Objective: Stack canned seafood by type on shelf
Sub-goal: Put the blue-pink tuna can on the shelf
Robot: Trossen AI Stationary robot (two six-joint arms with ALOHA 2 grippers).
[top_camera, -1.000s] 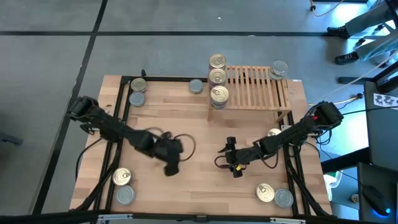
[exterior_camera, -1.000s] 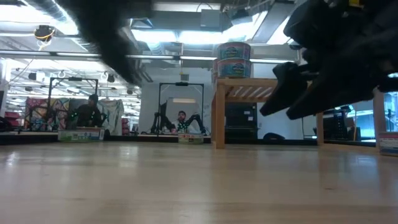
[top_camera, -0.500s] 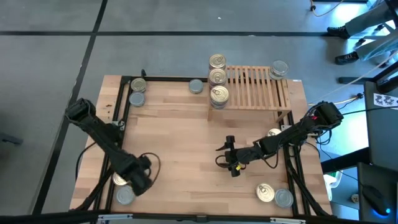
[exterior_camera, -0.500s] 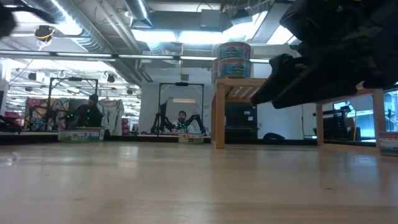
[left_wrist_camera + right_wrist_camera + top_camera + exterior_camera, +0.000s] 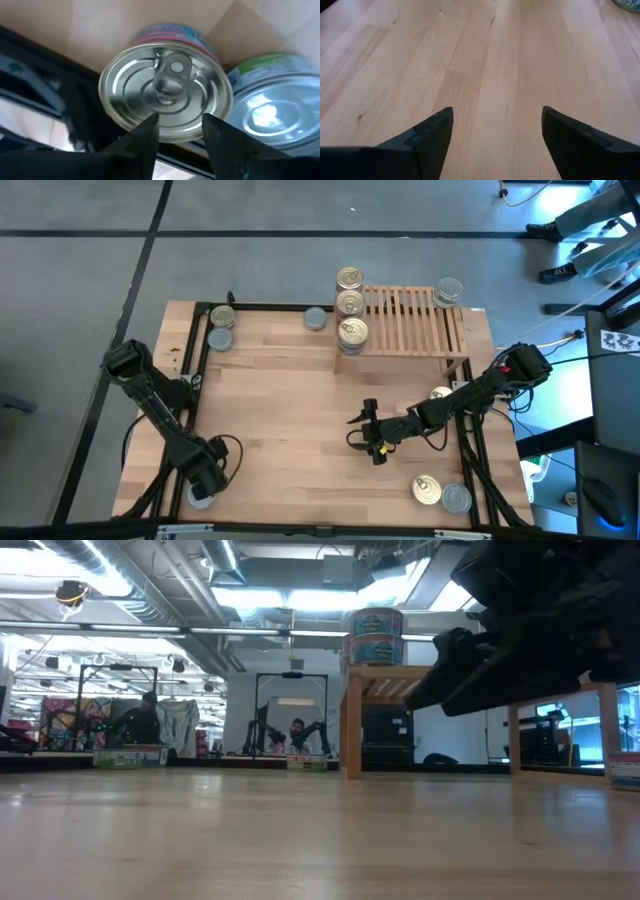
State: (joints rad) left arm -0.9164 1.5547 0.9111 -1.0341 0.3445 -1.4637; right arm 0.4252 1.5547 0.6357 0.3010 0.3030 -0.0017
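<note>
A light wooden tabletop [image 5: 290, 395] lies under the right gripper [image 5: 372, 442], edged by a black frame [image 5: 262, 307] — grey floor [image 5: 90, 270] around it, and seated people [image 5: 292, 733] in the room far beyond.

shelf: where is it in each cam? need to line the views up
High view: the shelf sits at the table's far edge, right of centre.
Low view: right of centre in the background, raised on legs.
Left wrist view: not in it.
Right wrist view: not in it.
Shared landmark: the cans at the shelf's left end.
</note>
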